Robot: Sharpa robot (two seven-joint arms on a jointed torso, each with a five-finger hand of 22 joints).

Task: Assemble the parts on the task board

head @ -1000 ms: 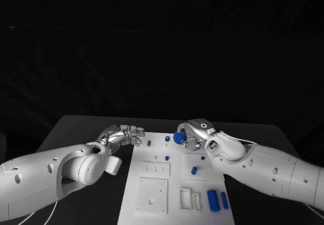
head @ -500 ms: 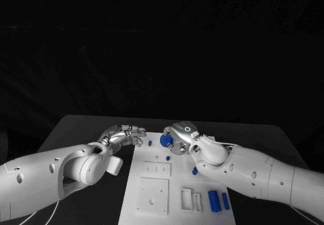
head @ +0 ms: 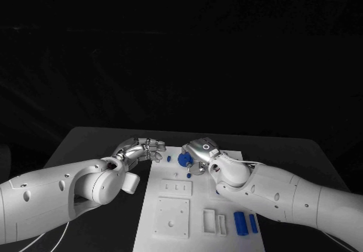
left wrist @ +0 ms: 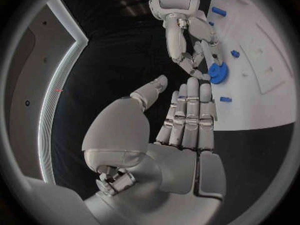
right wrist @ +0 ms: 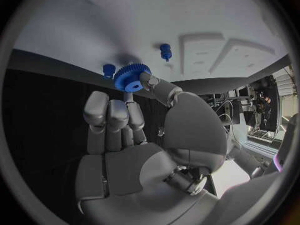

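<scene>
The right hand point(head: 198, 153) pinches a small blue gear point(head: 185, 156) at its fingertips, the other fingers curled in behind it. It carries the gear low over the far end of the white task board point(head: 174, 210), close to the board's left side. From the right wrist, the gear point(right wrist: 130, 77) lies almost flat to the board, its flat face turned toward the surface and its bore pointing roughly down into the board, not along it. Two short blue pegs stand on the board just beyond it: one peg point(right wrist: 109, 69) sits right beside the gear's rim, the other peg point(right wrist: 165, 50) a little farther off. Whether the gear touches the board yet I cannot tell.

That is what the next move seems to turn on: if the gear is meant for the near peg, it would need to move across so the bore lines up over the peg's top.

The left hand point(head: 140, 150) hovers just off the board's left edge, holding nothing, its fingers point(left wrist: 190, 116) straight and close together. It is near the gear but apart from it; the right hand is clearly the one doing the work. Two longer blue pieces point(head: 243, 224) lie at the board's near end, well apart from all this.
</scene>
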